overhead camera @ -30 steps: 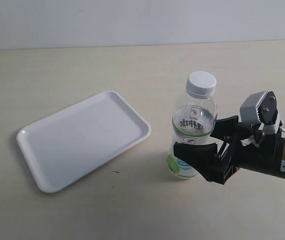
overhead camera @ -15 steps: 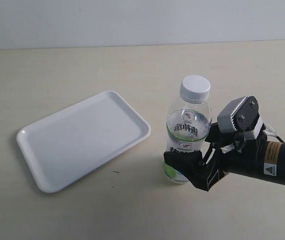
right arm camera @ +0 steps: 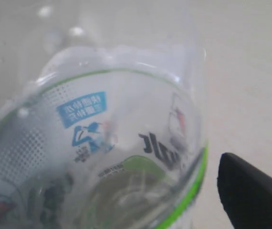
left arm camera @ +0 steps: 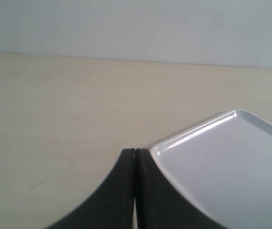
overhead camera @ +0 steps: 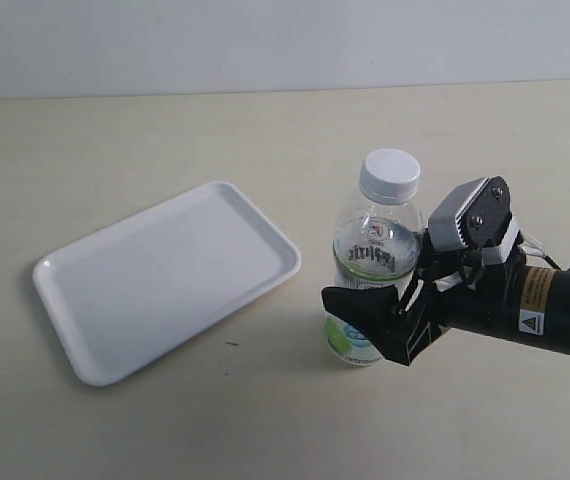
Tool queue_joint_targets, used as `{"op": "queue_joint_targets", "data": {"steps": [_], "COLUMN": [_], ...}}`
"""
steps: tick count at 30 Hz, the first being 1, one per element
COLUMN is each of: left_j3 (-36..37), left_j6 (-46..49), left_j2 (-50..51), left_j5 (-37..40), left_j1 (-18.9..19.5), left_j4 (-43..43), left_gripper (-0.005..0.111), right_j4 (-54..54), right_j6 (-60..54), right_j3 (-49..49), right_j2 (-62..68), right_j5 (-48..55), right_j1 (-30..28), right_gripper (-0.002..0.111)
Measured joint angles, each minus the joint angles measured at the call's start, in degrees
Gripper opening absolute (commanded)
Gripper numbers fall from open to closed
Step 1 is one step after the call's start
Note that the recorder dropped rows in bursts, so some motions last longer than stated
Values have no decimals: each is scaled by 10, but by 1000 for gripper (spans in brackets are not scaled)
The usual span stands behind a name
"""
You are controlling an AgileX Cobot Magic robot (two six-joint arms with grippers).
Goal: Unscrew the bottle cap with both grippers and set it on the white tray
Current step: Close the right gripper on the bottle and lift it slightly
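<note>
The clear bottle (overhead camera: 375,250) with its green-and-white label stands on the table right of centre. The white bottle cap (overhead camera: 390,176) sits on its neck. My right gripper (overhead camera: 387,292) reaches in from the right and is open, with one black finger in front of the bottle's lower body and the other behind it. In the right wrist view the bottle (right arm camera: 117,143) fills the frame, and one finger (right arm camera: 250,191) stands a little apart from it. The white tray (overhead camera: 165,275) lies to the left. My left gripper (left arm camera: 135,153) is shut on nothing, by a corner of the tray (left arm camera: 231,167).
A pale wall runs along the table's far edge (overhead camera: 285,92). Bare tabletop (overhead camera: 295,400) lies between the tray and the bottle. The left arm is outside the exterior view.
My right gripper has slid left and further around the bottle's lower body. The bottle has shifted a little to the left. The left gripper stays shut.
</note>
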Motion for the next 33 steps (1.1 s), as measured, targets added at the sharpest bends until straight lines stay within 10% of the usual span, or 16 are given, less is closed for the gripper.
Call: {"op": "queue_joint_targets", "data": {"steps": [8, 22, 33], "left_j3": [0, 0, 0], "left_j6": [0, 0, 0], "left_j2": [0, 0, 0], "left_j5": [0, 0, 0], "left_j1": [0, 0, 0], "left_j4": [0, 0, 0], "left_gripper": [0, 0, 0], "right_j4": [0, -80, -318], "right_j6": [5, 15, 257], "right_j3": [-1, -22, -121], "right_j2": [0, -23, -97], "right_j5": [3, 50, 184], "right_j1": [0, 0, 0], "right_gripper": [-1, 0, 0]}}
